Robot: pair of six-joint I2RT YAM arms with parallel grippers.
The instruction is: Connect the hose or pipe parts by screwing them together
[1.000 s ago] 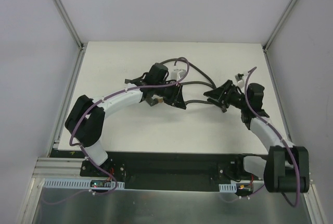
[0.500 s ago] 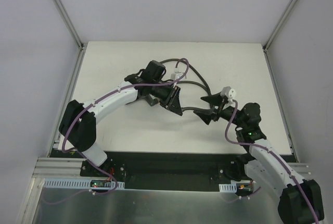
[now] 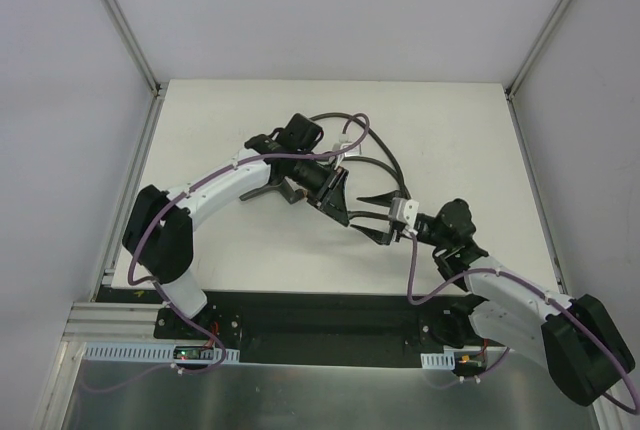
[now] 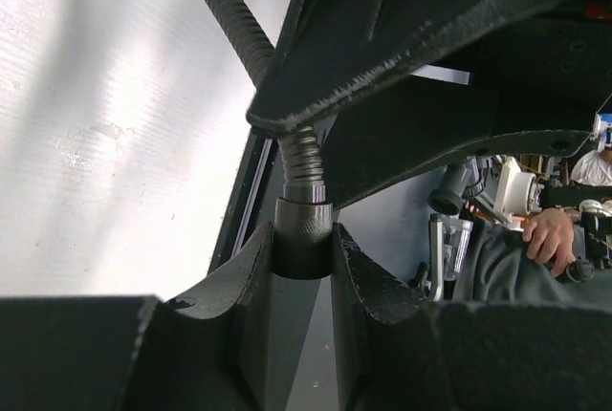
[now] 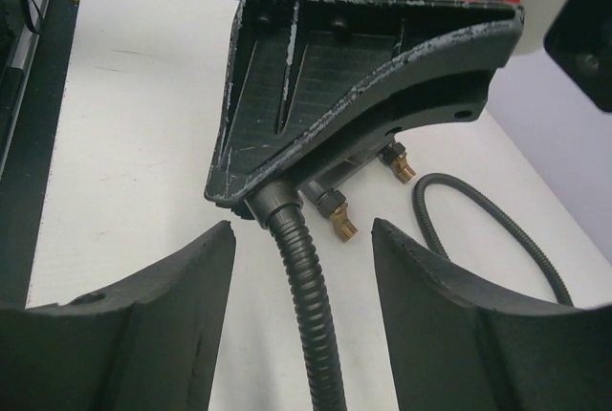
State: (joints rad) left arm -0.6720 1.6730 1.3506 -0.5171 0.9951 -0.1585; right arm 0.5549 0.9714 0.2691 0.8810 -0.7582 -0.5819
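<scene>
Dark-grey hose point(image 5: 308, 287) gripped in left tool point(image 4: 304, 239), straddled by spread right tool point(image 5: 301, 229)

Dark-grey hose point(image 5: 308, 287), black brass-tipped fitting point(image 5: 332, 204)

This looked like a robotics lab test cell. A white tabletop point(image 3: 240, 250) sat boxed in by plain pale walls framed with aluminium rails point(image 3: 120, 20). At its near edge a black base plate point(image 3: 320, 312) carried the left arm point(image 3: 215, 190) and right arm point(image 3: 510, 295), with slotted cable ducting point(image 3: 130, 353) below. Past the tabletop's edge, the left wrist view caught a seated person point(image 4: 507, 263) among equipment.
</scene>
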